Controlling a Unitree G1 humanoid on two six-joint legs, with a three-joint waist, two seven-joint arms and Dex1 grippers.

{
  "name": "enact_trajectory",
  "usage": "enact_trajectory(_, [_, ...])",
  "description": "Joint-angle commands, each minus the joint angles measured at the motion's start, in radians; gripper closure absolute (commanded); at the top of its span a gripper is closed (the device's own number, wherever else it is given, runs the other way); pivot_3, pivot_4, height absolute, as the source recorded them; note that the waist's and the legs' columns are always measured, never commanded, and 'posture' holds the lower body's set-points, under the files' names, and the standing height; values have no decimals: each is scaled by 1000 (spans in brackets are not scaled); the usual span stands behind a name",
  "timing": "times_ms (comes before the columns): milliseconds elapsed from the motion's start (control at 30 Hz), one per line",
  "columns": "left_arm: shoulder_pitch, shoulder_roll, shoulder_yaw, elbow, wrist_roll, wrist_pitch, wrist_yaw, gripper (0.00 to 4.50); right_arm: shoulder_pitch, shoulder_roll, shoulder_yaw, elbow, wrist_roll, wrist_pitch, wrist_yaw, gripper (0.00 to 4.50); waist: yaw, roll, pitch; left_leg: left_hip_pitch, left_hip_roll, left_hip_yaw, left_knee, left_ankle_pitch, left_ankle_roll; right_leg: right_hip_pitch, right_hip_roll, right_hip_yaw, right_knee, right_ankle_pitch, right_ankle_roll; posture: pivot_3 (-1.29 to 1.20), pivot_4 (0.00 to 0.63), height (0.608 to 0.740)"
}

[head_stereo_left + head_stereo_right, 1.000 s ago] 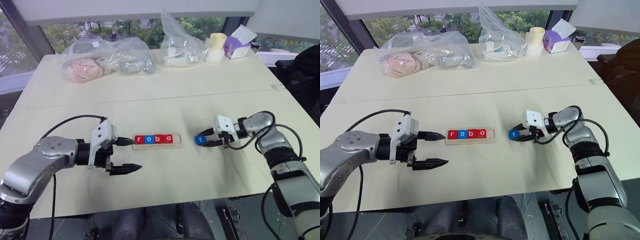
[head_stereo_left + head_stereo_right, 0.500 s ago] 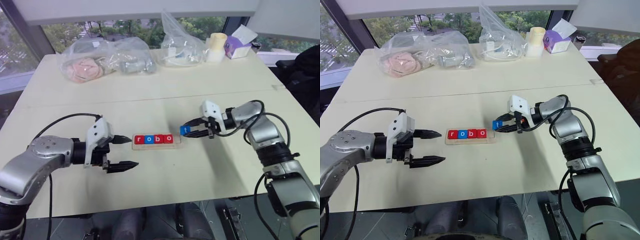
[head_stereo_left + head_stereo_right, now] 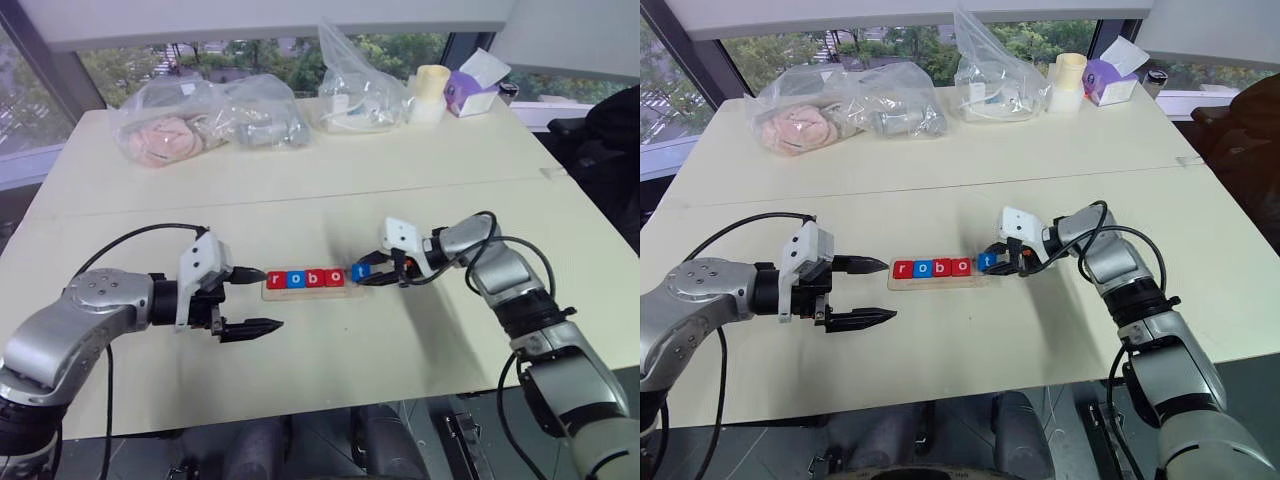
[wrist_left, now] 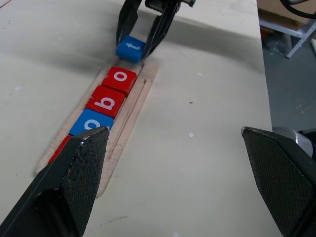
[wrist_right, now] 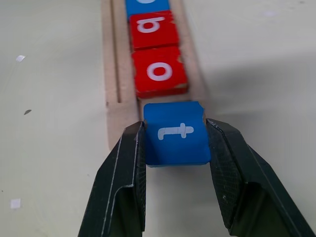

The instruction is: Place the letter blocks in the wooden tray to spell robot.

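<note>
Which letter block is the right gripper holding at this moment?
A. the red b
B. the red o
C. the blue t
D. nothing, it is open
C. The right gripper is shut on the blue t block at the open end of the wooden tray, just past the red o block.

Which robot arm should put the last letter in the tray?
The right one. Its pincer already grips the blue t block just at the open end of the wooden tray. The left pincer is open and holds nothing, at the tray's other end.
</note>
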Motion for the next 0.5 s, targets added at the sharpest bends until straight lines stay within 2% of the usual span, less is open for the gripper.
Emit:
enact_trajectory(33, [15,-4,5,-27,-4,-10,7,0,-10,11,-5,-5,4,-10,-1,3333,0,0,0,0,0,0,0,0,0,0,0,0,0,0,0,0,150,740])
enact_trajectory(500, [11,-14,-1,-19,4,-15,23,0,-20,70,7,46,-17,-28,-20,3333,-1,0,0,0,0,0,0,0,0,0,0,0,0,0,0,0,150,740])
